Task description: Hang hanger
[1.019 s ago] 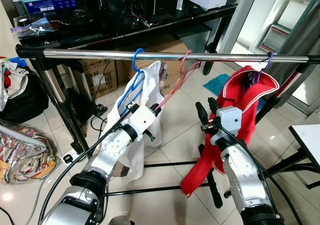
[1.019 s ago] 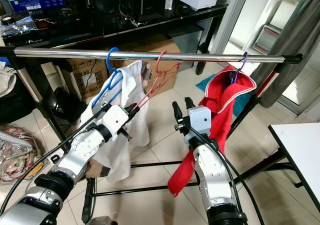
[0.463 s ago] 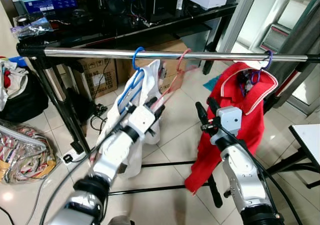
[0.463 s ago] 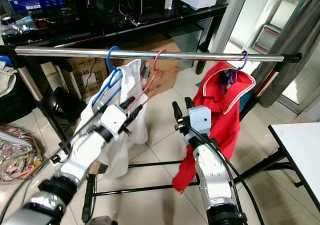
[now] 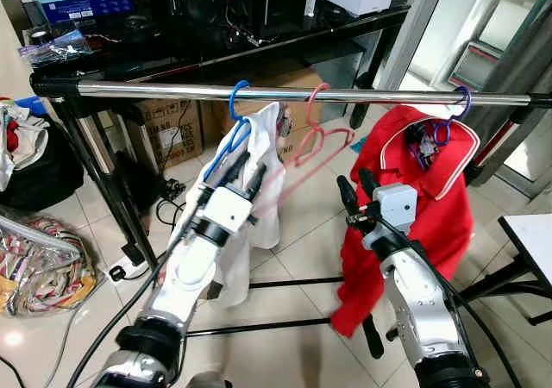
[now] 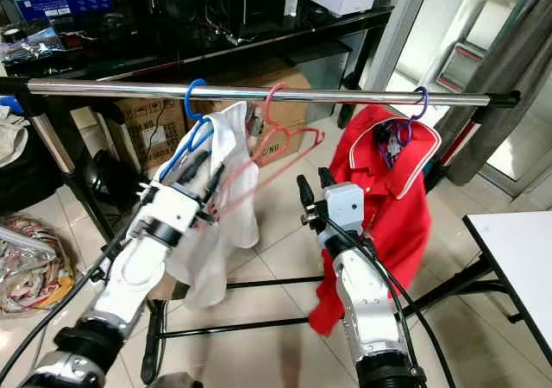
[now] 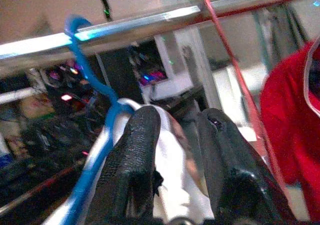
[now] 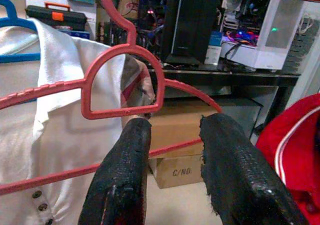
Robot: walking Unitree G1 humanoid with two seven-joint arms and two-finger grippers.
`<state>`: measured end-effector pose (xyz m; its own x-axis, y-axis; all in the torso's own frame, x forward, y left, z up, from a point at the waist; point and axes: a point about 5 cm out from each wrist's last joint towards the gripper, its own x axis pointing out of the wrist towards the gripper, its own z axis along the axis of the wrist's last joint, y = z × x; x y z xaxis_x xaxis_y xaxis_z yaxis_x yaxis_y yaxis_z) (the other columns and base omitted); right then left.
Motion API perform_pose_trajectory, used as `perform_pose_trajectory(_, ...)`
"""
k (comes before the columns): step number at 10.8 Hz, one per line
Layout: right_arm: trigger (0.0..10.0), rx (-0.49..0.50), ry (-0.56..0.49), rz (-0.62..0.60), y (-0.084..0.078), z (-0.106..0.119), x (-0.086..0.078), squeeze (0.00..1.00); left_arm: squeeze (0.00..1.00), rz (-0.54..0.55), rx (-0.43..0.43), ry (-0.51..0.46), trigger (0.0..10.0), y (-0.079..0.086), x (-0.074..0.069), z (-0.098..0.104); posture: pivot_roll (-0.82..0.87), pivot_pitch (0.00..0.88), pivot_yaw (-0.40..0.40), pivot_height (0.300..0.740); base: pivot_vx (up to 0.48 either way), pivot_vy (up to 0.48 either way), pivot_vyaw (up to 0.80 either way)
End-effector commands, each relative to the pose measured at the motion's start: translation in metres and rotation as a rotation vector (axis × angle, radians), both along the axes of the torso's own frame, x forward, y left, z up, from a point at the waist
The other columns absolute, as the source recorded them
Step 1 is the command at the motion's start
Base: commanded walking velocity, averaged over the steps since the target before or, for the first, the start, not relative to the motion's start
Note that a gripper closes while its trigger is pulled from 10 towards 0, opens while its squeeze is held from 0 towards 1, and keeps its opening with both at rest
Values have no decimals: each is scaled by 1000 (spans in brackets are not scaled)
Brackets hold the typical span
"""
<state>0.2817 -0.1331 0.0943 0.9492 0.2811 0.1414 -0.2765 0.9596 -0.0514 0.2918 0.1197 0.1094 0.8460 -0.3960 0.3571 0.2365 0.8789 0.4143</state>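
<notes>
Head views: empty pink hanger (image 5: 315,138) hooked on chrome rail (image 5: 379,97), between blue hanger (image 5: 231,138) with white shirt (image 5: 263,190) and purple hanger with red shirt (image 5: 440,198). Left gripper (image 5: 241,171) fingers apart, empty, below blue hanger. Right gripper (image 5: 355,191) parted, empty. Left wrist: fingers (image 7: 137,155) spread, rail above. Right wrist: fingers (image 8: 125,175) spread, pink hanger ahead.

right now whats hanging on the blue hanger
A white shirt hangs on the blue hanger, which hooks over the rail. One of the hanger's arms can be seen, sloping down toward the left gripper.
</notes>
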Motion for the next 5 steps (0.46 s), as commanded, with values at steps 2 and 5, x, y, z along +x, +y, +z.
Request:
perform_pose_trajectory(2,10000,-1,-5,-4,-2,2,0,0,0,91,-34,-62,10000,12,-6,9,231,0,-70,740,0,0,0)
perform_pose_trajectory(5,10000,-3,-1,-1,-3,2,-1,0,0,221,-73,-77,10000,34,-16,16,240,4,-72,740,0,0,0)
